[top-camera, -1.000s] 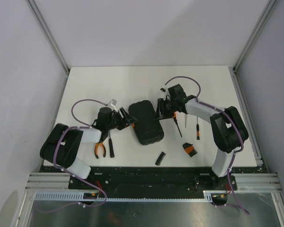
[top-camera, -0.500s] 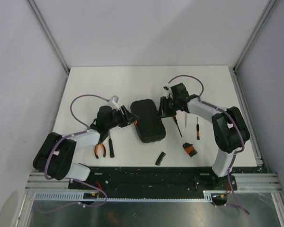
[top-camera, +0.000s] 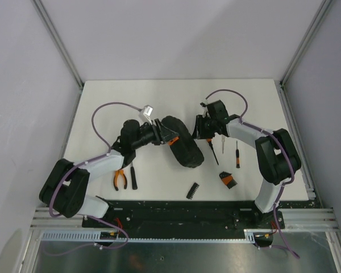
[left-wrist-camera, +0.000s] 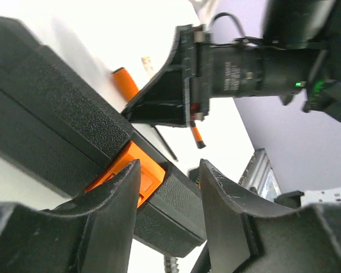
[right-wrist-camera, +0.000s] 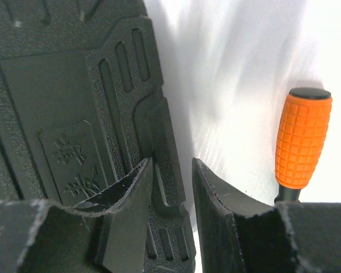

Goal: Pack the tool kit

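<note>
Top external: since a second ago the case (top-camera: pixel 184 148) has swung and slid a little toward the table's (top-camera: pixel 119 99) right edge. It now lies slanted at mid-table, far end leaning left, near end right. It looks narrower than before, maybe tipped on edge, but I can't tell. My left arm has stretched from the near-left corner toward the middle. The left claw (top-camera: pixel 168 136) is further right than it was and narrower. My right arm has barely moved, and the right claw (top-camera: pixel 199 131) stays on the case's right flank.

Hard to see: both claws cover the case's flanks from above. In the left wrist view the case is shut and the orange latch (left-wrist-camera: pixel 137 173) is half behind one finger (left-wrist-camera: pixel 102 210). The jaws stand half-wide astride the latch edge; I can't tell whether they pinch it. In the right wrist view the ribbed shell fills the left side. That claw is narrow, closed on the case rim. An orange handle (right-wrist-camera: pixel 303 139) lies just beside it on the table, its shaft cut off behind a finger.

Pose: the left forearm runs diagonally toward the far right. The right arm arcs up from the near-right corner, forearm pointing left.

The pliers (top-camera: pixel 120 179) near the near-left corner and the screwdriver (top-camera: pixel 237 154) right of the case lie where they were.
</note>
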You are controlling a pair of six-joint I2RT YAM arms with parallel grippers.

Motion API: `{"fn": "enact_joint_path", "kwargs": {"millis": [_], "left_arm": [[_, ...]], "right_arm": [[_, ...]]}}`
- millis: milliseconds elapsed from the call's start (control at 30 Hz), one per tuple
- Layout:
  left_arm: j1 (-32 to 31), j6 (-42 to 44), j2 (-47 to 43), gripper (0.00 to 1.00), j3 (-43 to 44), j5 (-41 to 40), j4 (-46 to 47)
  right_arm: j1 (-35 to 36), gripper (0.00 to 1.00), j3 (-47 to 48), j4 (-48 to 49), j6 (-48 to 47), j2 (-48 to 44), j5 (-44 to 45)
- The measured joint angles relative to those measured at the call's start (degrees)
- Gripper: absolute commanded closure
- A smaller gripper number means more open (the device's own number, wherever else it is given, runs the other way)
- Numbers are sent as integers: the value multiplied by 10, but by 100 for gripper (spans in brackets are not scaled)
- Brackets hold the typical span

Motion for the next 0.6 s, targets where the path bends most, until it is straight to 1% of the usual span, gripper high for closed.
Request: {"fn": "enact_joint_path", "kwargs": {"millis": [200, 333, 533, 600], "left_arm": [[-23, 1, 35, 47, 40, 25, 16], [-26, 1, 66, 47, 66, 28, 27], [-28, 4, 87, 46, 90, 28, 22], [-28, 5, 94, 46, 101, 28, 15]], "right_arm": [[2, 60, -21, -3, 0, 0, 3], [2, 59, -30, -6, 0, 0, 7], [2, 57, -32, -9, 1, 0, 13], [0, 58, -33, -10, 5, -3, 17]]}}
